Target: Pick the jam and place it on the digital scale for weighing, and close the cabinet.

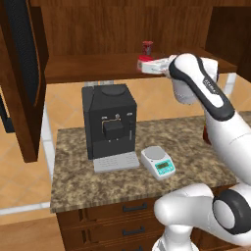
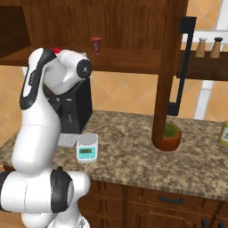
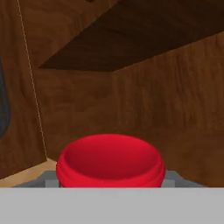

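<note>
The jam [image 3: 110, 159] sits right in front of the hand camera, its red ribbed end facing it, with a grey finger pad [image 3: 48, 180] pressed on each side. My gripper [image 1: 149, 66] is reached into the open cabinet [image 1: 98, 29] at shelf level and is shut on the jam [image 1: 144, 60]. A sliver of the red jam [image 2: 55, 50] peeks from behind my arm. The digital scale [image 1: 158, 161] lies on the counter in front of the coffee machine, its plate bare. Both cabinet doors stand open: the left door [image 1: 19, 73] and the right door [image 2: 171, 67].
A taller dark-red can [image 1: 147, 47] stands on the shelf just behind the jam. The black coffee machine [image 1: 109, 122] rises below the shelf. A potted plant [image 2: 169, 136] is under the right door; shakers [image 2: 207, 46] and a bottle [image 2: 224, 131] lie further right.
</note>
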